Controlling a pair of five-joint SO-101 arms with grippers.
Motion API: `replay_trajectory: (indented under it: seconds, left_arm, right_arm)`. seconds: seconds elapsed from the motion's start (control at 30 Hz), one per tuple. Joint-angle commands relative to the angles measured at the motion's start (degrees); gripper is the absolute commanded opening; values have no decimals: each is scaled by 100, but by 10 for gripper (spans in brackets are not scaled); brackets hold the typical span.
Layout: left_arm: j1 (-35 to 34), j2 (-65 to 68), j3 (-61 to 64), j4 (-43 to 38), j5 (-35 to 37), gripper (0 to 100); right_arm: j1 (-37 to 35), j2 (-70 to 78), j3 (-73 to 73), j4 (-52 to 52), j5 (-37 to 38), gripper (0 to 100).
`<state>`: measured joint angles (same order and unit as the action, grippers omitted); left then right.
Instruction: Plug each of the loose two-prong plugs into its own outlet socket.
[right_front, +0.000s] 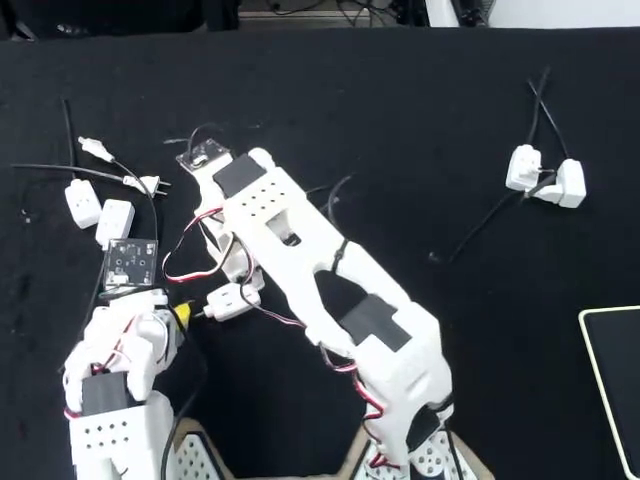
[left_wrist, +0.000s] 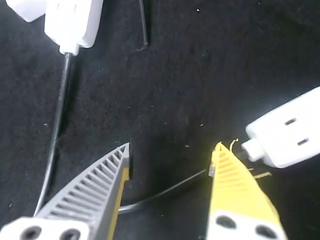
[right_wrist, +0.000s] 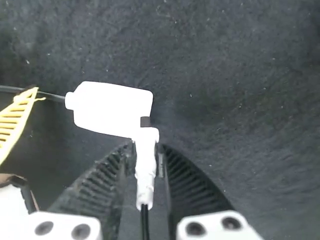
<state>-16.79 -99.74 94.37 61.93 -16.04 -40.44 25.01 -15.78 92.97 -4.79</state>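
Black table (right_front: 400, 120); right gripper (right_wrist: 145, 149) clamps plug (right_wrist: 146, 172).

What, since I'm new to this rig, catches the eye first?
The right gripper is shut on a white plug, whose tip meets a white socket on the black table. The left gripper stands open beside that socket, one of its fingers yellow.

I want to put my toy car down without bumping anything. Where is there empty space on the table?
The widest bare patch of black cloth lies between the right arm and the white outlet pieces at the far right. Another lies between that arm and the white-edged slab. The left side is crowded: plugs, outlets, cables, left arm.
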Motion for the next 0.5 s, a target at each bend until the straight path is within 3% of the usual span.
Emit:
replay_trajectory:
  seconds: [0.0, 0.2, 0.47]
  left_arm:
    - [-760, -26, -391, -18, 422, 263]
    - [-1903, -26, -593, -281, 1538, 263]
    - [-2044, -26, -637, -334, 1934, 263]
  right_arm:
    - [79, -31, -277, -114, -105, 10]
    - [70, -31, -277, -105, -105, 10]
    - [-176, -31, -224, -97, -185, 10]
